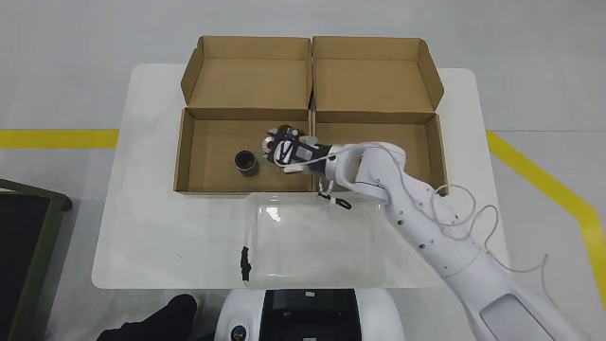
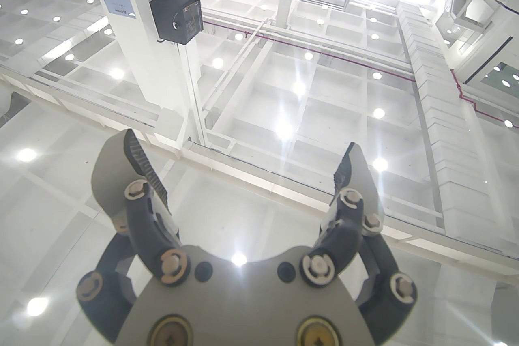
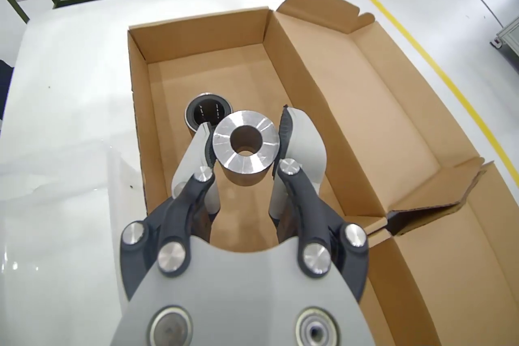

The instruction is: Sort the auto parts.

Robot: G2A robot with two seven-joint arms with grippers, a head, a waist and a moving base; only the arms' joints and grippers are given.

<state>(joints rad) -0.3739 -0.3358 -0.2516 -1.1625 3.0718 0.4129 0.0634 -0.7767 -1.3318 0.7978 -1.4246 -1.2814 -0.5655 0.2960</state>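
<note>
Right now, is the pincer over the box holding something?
Holding: the right pincer is shut on a silver ring, clamped from both sides.

Top view down on table (image 1: 142, 199), right wrist close above same box (image 1: 208, 156), left wrist faces ceiling (image 2: 324, 80)

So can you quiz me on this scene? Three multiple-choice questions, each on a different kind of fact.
1. Where is the dark bearing? A) in a cardboard box B) on the bare table C) in the clear tub
2. How many cardboard boxes stand open? A) one B) two C) four
3. What state is the right gripper in? A) open, empty B) shut on the silver ring C) shut on nothing
Answers: 1 A, it sits on the box floor; 2 B, two stand side by side; 3 B, its fingers clamp the ring's sides.
</note>
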